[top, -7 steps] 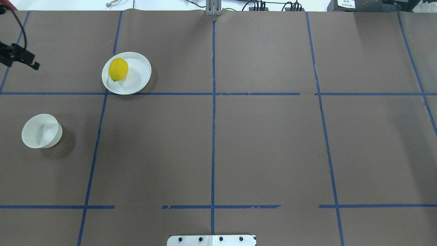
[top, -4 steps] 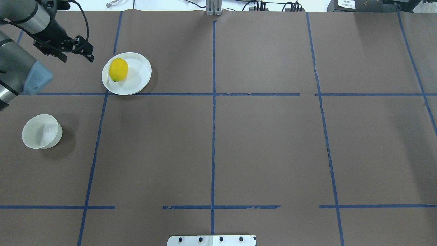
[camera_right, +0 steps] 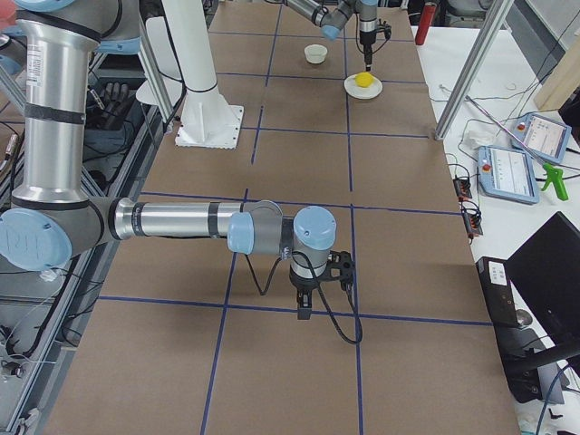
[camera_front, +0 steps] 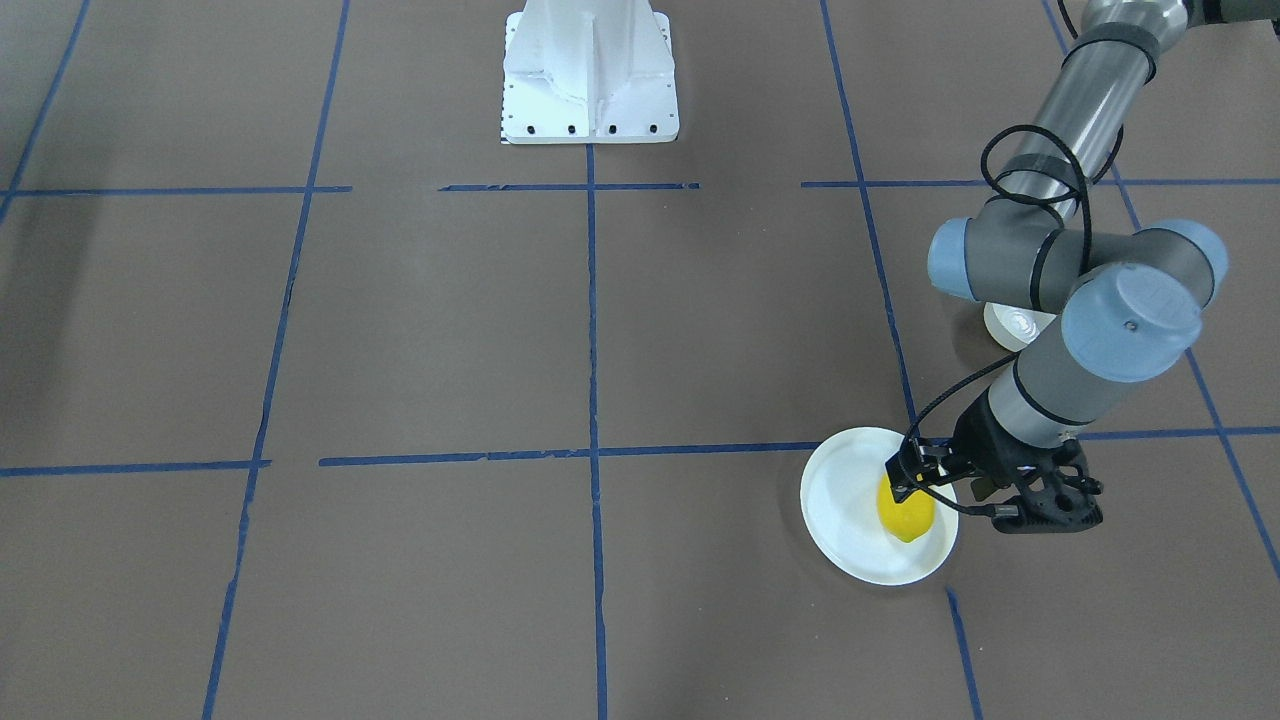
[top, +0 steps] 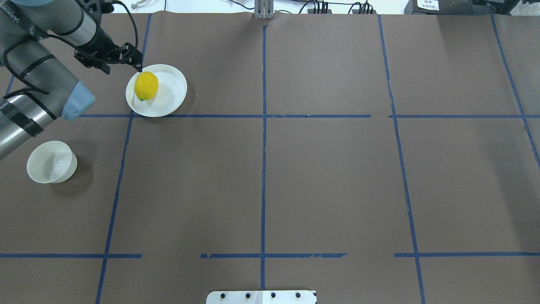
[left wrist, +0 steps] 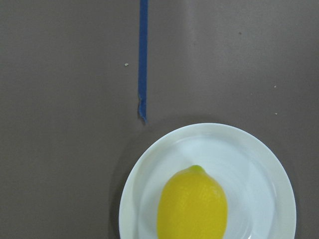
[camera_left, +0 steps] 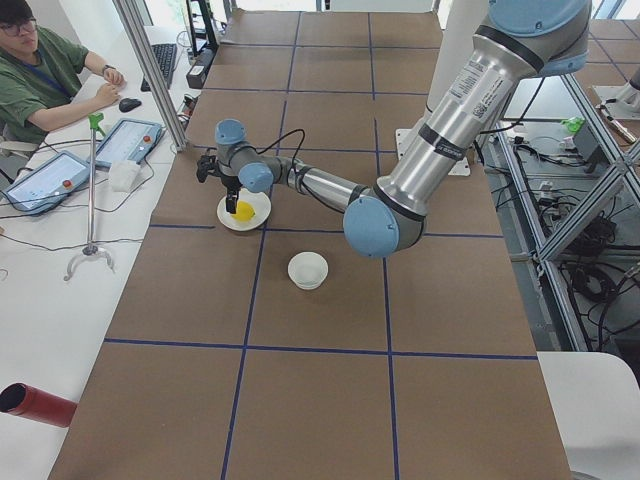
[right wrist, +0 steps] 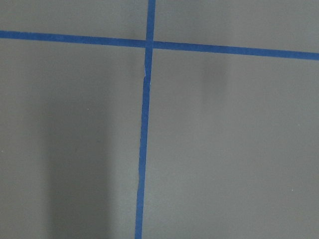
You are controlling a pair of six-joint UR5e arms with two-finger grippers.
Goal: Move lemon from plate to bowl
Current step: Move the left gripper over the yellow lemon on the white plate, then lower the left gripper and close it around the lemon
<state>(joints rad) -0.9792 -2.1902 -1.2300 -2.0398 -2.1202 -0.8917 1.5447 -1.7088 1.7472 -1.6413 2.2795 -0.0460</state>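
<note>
The yellow lemon [top: 146,85] lies on the left half of the white plate [top: 171,99], at the table's far left. It fills the lower middle of the left wrist view [left wrist: 192,206], on the plate [left wrist: 259,189]. My left gripper [top: 137,65] hangs pointing down just above the plate's far-left rim, beside the lemon [camera_front: 905,512]. Its fingers are wide open and hold nothing. The white bowl [top: 51,162] stands empty nearer the robot, partly hidden by the arm in the front view [camera_front: 1012,328]. My right gripper [camera_right: 304,313] points down over bare table, and I cannot tell if it is open.
Brown paper with blue tape lines covers the table. The robot's white base plate [camera_front: 590,70] stands at the middle of the near edge. An operator [camera_left: 45,75] sits with tablets at a side table beyond the far edge.
My left arm has swung in from the table's left edge toward the plate; the gripper now hangs over the plate's rim. Lemon, plate and bowl have not moved.
</note>
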